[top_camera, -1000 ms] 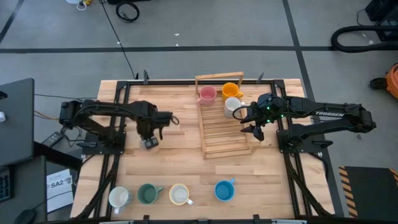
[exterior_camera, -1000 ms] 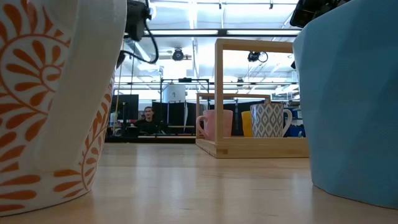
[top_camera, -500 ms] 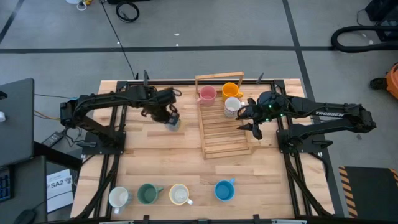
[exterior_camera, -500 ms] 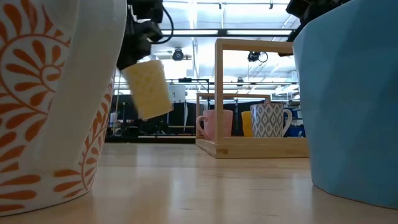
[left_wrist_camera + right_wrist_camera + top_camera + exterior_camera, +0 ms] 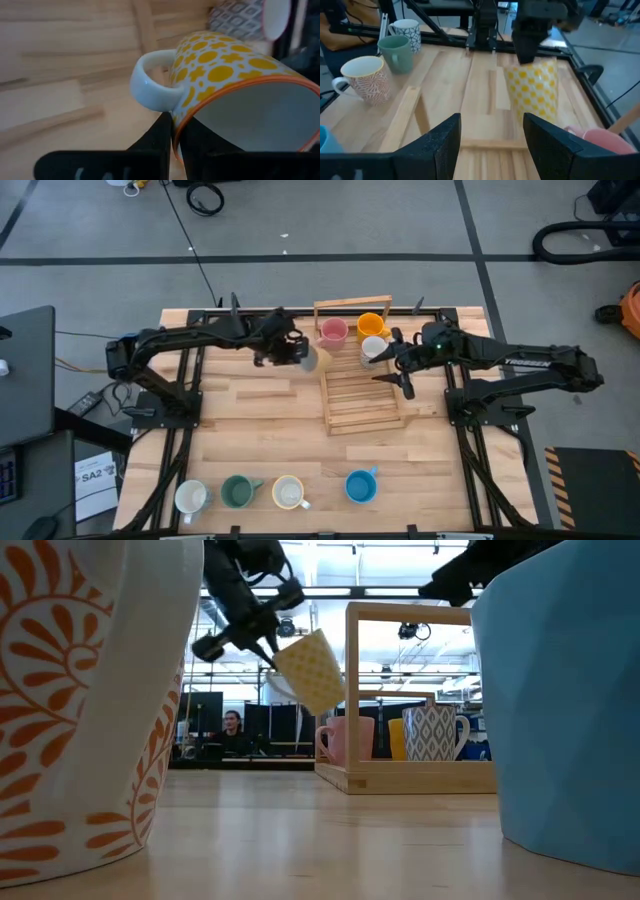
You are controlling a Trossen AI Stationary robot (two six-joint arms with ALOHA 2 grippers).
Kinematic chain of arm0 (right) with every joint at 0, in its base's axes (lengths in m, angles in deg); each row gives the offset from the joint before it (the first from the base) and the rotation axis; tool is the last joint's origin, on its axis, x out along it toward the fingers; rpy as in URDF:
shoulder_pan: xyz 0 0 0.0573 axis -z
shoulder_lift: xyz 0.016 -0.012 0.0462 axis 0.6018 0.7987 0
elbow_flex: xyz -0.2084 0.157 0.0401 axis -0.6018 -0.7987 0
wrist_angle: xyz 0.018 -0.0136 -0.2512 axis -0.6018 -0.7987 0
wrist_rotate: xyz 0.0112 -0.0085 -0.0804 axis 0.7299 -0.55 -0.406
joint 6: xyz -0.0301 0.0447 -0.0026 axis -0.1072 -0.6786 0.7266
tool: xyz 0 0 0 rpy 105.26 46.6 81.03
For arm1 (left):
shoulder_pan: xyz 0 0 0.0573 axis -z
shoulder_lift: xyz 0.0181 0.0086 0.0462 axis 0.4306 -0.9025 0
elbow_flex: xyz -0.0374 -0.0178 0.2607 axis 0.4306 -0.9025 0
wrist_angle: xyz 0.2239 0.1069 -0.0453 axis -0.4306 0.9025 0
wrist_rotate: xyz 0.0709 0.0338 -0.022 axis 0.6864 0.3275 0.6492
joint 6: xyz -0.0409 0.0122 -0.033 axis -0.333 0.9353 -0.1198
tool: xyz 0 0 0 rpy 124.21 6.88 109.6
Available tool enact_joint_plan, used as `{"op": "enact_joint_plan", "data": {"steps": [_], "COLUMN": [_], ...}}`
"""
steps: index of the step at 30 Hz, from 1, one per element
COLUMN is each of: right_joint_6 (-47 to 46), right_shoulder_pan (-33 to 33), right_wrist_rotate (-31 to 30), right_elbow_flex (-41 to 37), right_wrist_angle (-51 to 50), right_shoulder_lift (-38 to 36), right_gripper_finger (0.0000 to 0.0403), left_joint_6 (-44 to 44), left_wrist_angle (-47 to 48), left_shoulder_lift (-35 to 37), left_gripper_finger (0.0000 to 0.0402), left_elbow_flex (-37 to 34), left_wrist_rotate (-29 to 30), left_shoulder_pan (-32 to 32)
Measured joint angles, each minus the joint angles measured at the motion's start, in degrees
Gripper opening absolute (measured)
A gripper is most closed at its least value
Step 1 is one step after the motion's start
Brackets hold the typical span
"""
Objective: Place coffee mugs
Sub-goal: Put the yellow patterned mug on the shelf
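A white mug with yellow dots (image 5: 312, 670) hangs in the air just left of the wooden rack (image 5: 362, 405), with my left gripper (image 5: 293, 352) shut on it. The same mug (image 5: 532, 95) shows in the right wrist view. A pink mug (image 5: 333, 332), an orange mug (image 5: 371, 326) and a grey-patterned white mug (image 5: 374, 350) stand at the rack's far end. My right gripper (image 5: 398, 368) is open with nothing between its fingers, over the rack's right side next to the patterned mug. My left gripper pinches the mug's rim (image 5: 175, 134) right beside the handle (image 5: 150, 85), with one finger inside the mug and one outside. The fingers slant down from the table's left. The mug is lifted clear of the table and hangs tilted below the fingers.
Along the near edge stand a white mug (image 5: 191, 497), a green mug (image 5: 238, 492), a cream mug (image 5: 288, 493) and a blue mug (image 5: 360, 486). The rack's near slats (image 5: 360, 415) are bare. A person sits in the room beyond the table (image 5: 236, 730).
My left gripper has carried the yellow-dotted mug up and toward the table's right and far edge, to the rack's left side. Its wrist has rolled, and the mug is more tilted. My right gripper has risen a little and tipped toward level, staying open.
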Motion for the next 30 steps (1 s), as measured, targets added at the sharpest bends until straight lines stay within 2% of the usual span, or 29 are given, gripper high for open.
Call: {"op": "enact_joint_plan", "data": {"steps": [13, 22, 30], "right_joint_6": [2.8, 2.8, 2.8], "right_shoulder_pan": [0.2, 0.2, 0.2], "right_wrist_rotate": [-1.4, -7.6, -8.8], "right_elbow_flex": [0.0, 0.0, 0.0], "right_wrist_angle": [1.3, 1.5, 1.5], "right_shoulder_lift": [3.7, 4.1, 5.3], "right_gripper_finger": [0.022, 0.022, 0.022], "left_joint_6": [-15.3, -18.1, -19.6], "left_wrist_angle": [-13.2, -14.9, -16.4], "left_shoulder_lift": [-6.9, -10.8, -13.9], "left_gripper_finger": [0.0031, 0.0031, 0.0031], "left_elbow_flex": [0.0, 0.0, 0.0], "left_wrist_rotate": [-1.0, -3.0, -6.4], "left_shoulder_pan": [0.0, -0.1, -0.6]}}
